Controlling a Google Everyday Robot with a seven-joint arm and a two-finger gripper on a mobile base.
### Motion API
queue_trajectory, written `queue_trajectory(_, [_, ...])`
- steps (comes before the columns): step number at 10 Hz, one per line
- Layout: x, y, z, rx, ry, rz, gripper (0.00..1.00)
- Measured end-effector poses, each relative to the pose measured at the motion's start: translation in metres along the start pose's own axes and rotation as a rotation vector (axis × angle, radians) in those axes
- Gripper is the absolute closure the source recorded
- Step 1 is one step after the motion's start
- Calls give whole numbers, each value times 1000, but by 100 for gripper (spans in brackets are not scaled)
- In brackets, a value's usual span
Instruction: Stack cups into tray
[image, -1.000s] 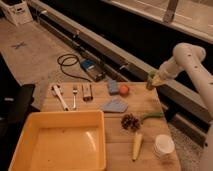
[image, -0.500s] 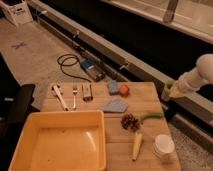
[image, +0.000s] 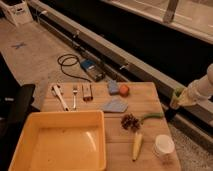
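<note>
The yellow tray (image: 55, 116) sits at the front left of the wooden table (image: 150, 100). The wide white cup (image: 164, 146) stands upright at the table's front right corner. My gripper (image: 179, 97) hangs off the table's right edge, beyond the far right corner, shut on the pale green cup (image: 175, 94) and holding it in the air. The arm reaches in from the right. The dark brown cup is not in view.
On the table are an orange ball (image: 124, 89), a blue sponge (image: 113, 87), a grey-blue cloth (image: 116, 105), a pine cone (image: 130, 121), a green bean (image: 151, 116), a yellow corn cob (image: 136, 145), a fork (image: 75, 95), a white utensil (image: 60, 96) and a small box (image: 87, 92). A black chair (image: 15, 106) stands at left.
My gripper has swung to the right with the green cup, from above the table's far right corner to past its right edge.
</note>
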Motion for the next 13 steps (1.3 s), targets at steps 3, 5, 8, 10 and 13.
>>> queue_trajectory(3, [0, 0, 0, 0, 1, 0, 100])
queue_trajectory(5, [1, 1, 1, 0, 4, -1, 100])
queue_trajectory(8, [-6, 16, -12, 38, 15, -26, 100])
queue_trajectory(10, [-11, 37, -31, 67, 10, -53, 100])
queue_trajectory(13, [-23, 72, -50, 80, -7, -119, 100])
